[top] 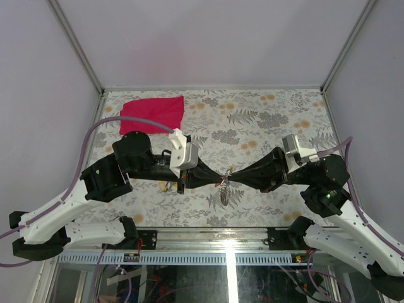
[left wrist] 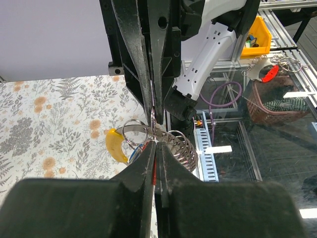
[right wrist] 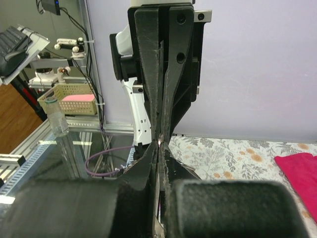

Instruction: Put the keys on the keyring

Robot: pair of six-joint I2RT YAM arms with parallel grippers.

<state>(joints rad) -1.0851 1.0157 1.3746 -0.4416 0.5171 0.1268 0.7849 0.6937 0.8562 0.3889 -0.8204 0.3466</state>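
Keyring (left wrist: 132,130): thin silver wire loops, held in mid-air over the table's (top: 265,120) centre between both tips. A coil of silver wire dangles under it; a curved yellow plastic piece lies on the table. Left gripper (left wrist: 155,148) is pinched on the ring wire. Right gripper (right wrist: 158,146) is pressed together tip-to-tip against it; can't tell what it grips. Off-table, a cream lattice basket (right wrist: 69,101) holds a pink block. Flat red cloth (top: 153,113) lies on the floral print.
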